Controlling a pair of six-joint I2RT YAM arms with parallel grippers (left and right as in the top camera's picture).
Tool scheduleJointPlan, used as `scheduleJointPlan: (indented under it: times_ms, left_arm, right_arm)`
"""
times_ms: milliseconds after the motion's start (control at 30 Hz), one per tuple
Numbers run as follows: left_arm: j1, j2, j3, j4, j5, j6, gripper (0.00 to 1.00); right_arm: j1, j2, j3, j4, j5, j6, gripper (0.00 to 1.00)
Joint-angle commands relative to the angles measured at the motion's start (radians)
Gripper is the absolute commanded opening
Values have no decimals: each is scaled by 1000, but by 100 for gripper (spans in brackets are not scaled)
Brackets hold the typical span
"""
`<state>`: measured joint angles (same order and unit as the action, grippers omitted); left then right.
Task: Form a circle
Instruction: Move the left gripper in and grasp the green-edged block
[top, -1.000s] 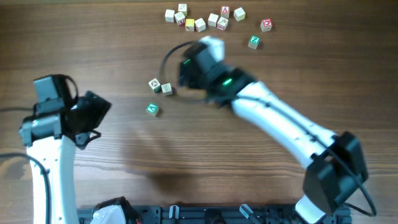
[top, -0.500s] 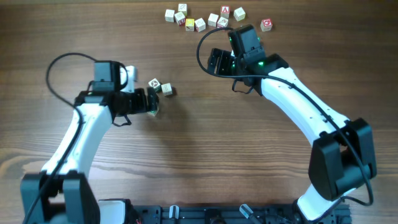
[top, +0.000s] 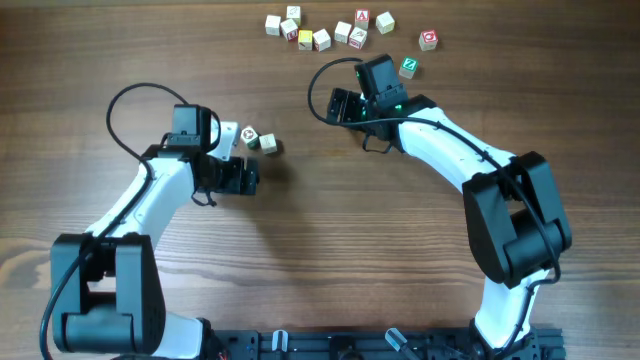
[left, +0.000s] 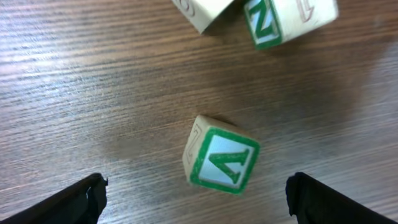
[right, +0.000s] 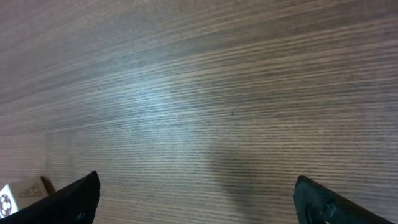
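Your left gripper (top: 248, 177) gapes wide and empty. The square-edged pale wooden V cube (left: 221, 163) lies between its tips, with two letter cubes (left: 289, 18) side by side nearby on the grained table (left: 93, 93). Your right gripper (top: 332, 106) is wide and empty.

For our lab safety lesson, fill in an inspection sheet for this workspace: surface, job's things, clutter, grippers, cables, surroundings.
Surface: wooden table, bare grain, no spills seen.
Job's things: green V cube lies free, not gripped; two cubes side by side just beyond it.
Clutter: loose cubes scattered along the far edge.
Grippers: left gripper open astride the V cube; right gripper open over bare wood.
Cables: left cable and right cable each loop beside their arm, clear of the cubes.
Surroundings: dark rail at the near edge.
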<state>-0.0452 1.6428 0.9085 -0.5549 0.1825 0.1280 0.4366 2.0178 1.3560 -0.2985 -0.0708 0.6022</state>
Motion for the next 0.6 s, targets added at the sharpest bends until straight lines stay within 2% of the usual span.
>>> scheduleJointPlan:
  times_ms: [0,100,167,200,300,400,567]
  left_arm:
    - [-3,28,-42,40,-39,26,92]
    - [-3,29,-66,99,-39,26,89]
    - [-3,29,-74,134,-39,26,82]
    - [-3,29,-74,141,-39,26,73]
    - [-3,29,-74,140,-39,26,56]
    - [-3,29,-74,126,-39,26,35]
    - [-3,29,-74,150,-39,48,31]
  right_arm:
    - [-1,6,3,3,3,11,99]
    - [0,6,3,11,2,12,100]
    - [0,6,3,13,6,24,100]
    - [0,6,3,10,10,27,100]
    - [0,6,3,11,11,27,100]
    - [0,6,3,11,18,29,100]
    - [0,6,3,11,18,30,100]
